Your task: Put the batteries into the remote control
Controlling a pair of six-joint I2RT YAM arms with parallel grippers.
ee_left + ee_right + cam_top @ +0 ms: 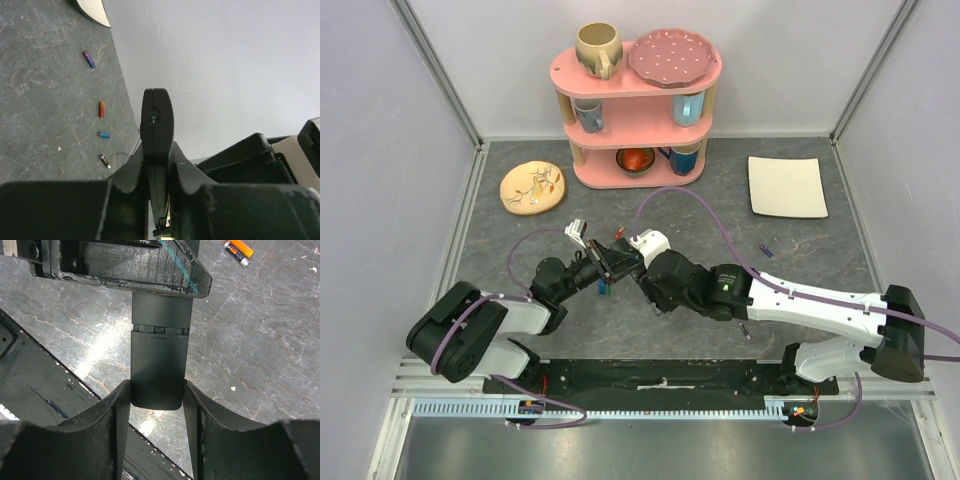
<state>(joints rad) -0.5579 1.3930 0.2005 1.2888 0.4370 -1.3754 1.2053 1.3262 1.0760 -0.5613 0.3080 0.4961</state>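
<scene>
Remote control point(156, 120) off the tabletop point(45, 100), clamped in left tool point(159, 175). Its long axis runs straight out from right tool point(157, 390), free end between those jaws. Touching or hairline gap, cannot tell. Batteries point(101, 109) loose on tabletop, two side by side.

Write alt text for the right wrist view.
A black remote control sits between the fingers of the right pincer, which flank its near end; whether they press it is unclear. The left pincer grips its far end at the top. Two batteries, one orange, lie on the grey marbled table beyond.
</scene>
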